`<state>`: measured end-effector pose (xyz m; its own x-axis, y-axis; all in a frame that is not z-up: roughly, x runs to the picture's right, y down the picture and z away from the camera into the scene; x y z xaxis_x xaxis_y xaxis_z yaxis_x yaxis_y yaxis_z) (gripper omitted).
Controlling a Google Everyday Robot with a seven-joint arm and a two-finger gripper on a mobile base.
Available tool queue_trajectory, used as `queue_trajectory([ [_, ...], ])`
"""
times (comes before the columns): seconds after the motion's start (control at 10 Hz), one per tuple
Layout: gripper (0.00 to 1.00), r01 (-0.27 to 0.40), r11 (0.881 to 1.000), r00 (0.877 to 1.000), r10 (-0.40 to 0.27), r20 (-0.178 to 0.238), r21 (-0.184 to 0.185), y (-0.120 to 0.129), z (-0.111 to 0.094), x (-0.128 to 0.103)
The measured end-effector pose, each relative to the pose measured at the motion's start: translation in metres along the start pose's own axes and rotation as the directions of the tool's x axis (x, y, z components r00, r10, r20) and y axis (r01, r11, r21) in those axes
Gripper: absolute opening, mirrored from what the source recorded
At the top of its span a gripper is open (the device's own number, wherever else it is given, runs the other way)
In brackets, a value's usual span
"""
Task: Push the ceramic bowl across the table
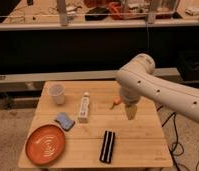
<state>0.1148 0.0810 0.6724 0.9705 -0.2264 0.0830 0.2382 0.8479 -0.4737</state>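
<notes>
We see the bowl [45, 144] at the front-left corner of the tabletop [143, 140], lying flat, rim close to the left and front edges. Nothing touches it.

The gripper [131, 116] is well apart from the bowl, over the right-middle of the tabletop, pointing straight down. We can't tell if its tip touches the wood. Jaws released, nothing between them. The arm [158, 90] comes in from the right, its elbow above the back-right part of the tabletop.

Other items:
- White cup [56, 93]: back-left, upright.
- White tube [83, 108]: mid-tabletop, long axis running front to back.
- Blue sponge [65, 120]: just left of the tube, between cup and bowl, near the bowl's rim but apart.
- Black bar [108, 146]: front-centre, right of the bowl, apart from it.
- Small orange item [115, 103]: just left of the gripper, partly hidden by the arm. We can't tell what it is.
</notes>
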Motion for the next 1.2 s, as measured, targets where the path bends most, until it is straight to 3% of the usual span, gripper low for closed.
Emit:
queue_trajectory([
  [0.5, 0.8, 0.086, 0.996, 0.996, -0.086, -0.008, 0.032, -0.006, 0.004, -0.039],
  [0.9, 0.8, 0.18, 0.98, 0.984, -0.18, -0.008, 0.082, -0.011, 0.007, -0.091],
  [1.2, 0.8, 0.225, 0.968, 0.974, -0.225, -0.012, 0.109, -0.011, 0.013, -0.107],
])
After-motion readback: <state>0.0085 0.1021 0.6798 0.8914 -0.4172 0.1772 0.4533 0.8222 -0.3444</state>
